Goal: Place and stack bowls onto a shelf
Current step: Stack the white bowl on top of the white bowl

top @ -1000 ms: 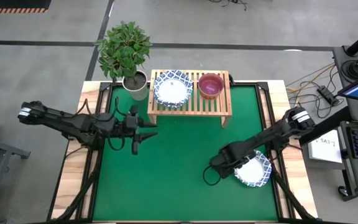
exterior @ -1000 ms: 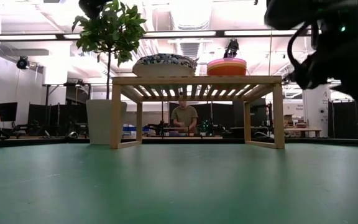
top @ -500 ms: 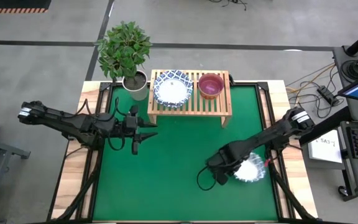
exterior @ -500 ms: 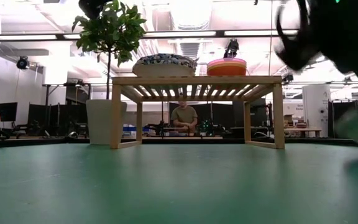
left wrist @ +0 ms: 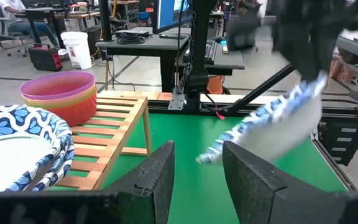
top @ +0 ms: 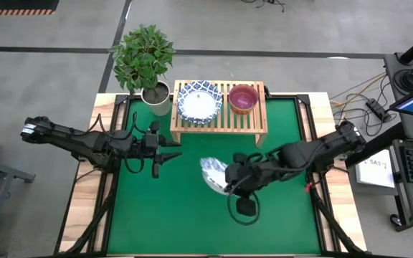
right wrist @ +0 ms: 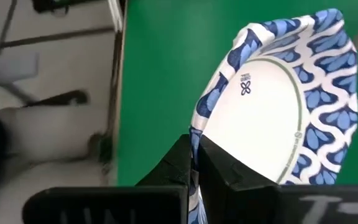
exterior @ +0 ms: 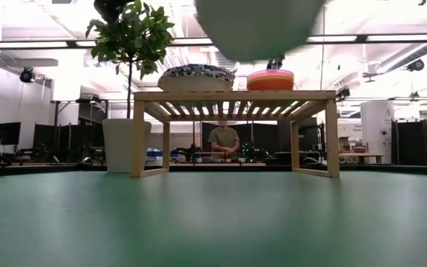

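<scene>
Your right gripper [top: 224,179] carried the patterned bowl [top: 212,174] from lower right to frame centre, jaws clamped on its rim; your left gripper [top: 165,153] sat open at left.

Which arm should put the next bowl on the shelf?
The right. Its hand already grips a blue-rimmed bowl by the rim, raised above the mat just in front of the shelf. The left hand is open, holding nothing.

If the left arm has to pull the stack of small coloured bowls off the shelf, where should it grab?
Take the coloured bowl stack by its rim: one pincer finger inside the purple top bowl, one outside, coming down from above. The rim stands open and upright on the shelf, and the patterned bowls beside it crowd a sideways approach. The left pincer waits open nearby.
</scene>
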Motion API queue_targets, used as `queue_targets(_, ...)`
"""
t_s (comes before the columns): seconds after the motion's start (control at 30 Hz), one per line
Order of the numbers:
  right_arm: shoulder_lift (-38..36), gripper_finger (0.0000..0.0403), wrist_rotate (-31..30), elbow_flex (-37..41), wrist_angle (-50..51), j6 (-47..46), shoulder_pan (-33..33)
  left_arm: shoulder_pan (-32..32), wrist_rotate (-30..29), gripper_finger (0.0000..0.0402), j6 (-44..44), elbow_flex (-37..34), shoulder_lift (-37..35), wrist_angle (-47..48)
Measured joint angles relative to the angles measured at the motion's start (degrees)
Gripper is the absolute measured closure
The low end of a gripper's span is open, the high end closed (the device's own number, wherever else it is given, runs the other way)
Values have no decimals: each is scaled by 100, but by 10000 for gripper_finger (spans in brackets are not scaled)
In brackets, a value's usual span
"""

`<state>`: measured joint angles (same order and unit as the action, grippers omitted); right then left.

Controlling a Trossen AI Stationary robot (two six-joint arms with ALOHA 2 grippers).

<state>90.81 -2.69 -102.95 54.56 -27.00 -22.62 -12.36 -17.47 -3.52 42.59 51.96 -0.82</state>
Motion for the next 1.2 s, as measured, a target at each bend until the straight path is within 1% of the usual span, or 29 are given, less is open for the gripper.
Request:
queue_targets(0.1, 6, 394, -687, -436, -12, 1059, -14, 0, 0, 283, 1, 0, -1, 0)
queue_targets(0.23, 6, 394, -1575, -779, -41, 2232, -5, 0, 0, 283, 1, 0, -16, 2)
queue_targets(0.4, 10, 394, -2835, -919, -302, 3244, 258, -22, 2, 283, 16, 0, -20, 2)
queue_targets(0.47, 10, 394, -3120, -919, -302, 3418, 499, -22, 2, 283, 18, 0, -22, 4)
queue_targets(0.67, 120, 394, -3184, -697, -614, 3671, 1473, -22, 2, 283, 99, 1, -32, 23)
queue_targets(0.83, 330, 394, -3157, -602, -954, 4098, 2054, -22, 2, 283, 252, 2, -144, 22)
queue_targets(0.9, 408, 394, -3069, -604, -1056, 4150, 2242, -27, 2, 283, 288, 2, -261, 53)
queue_targets(1.03, 573, 394, -2612, -603, -1208, 4205, 2559, -62, 2, 283, 283, -29, -478, 197)
queue_targets(1.1, 670, 390, -2535, -604, -1363, 4167, 2677, -79, 1, 283, 282, -98, -581, 228)
queue_targets(1.2, 808, 374, -2519, -607, -1511, 4289, 2826, -85, 2, 283, 256, -174, -744, 217)
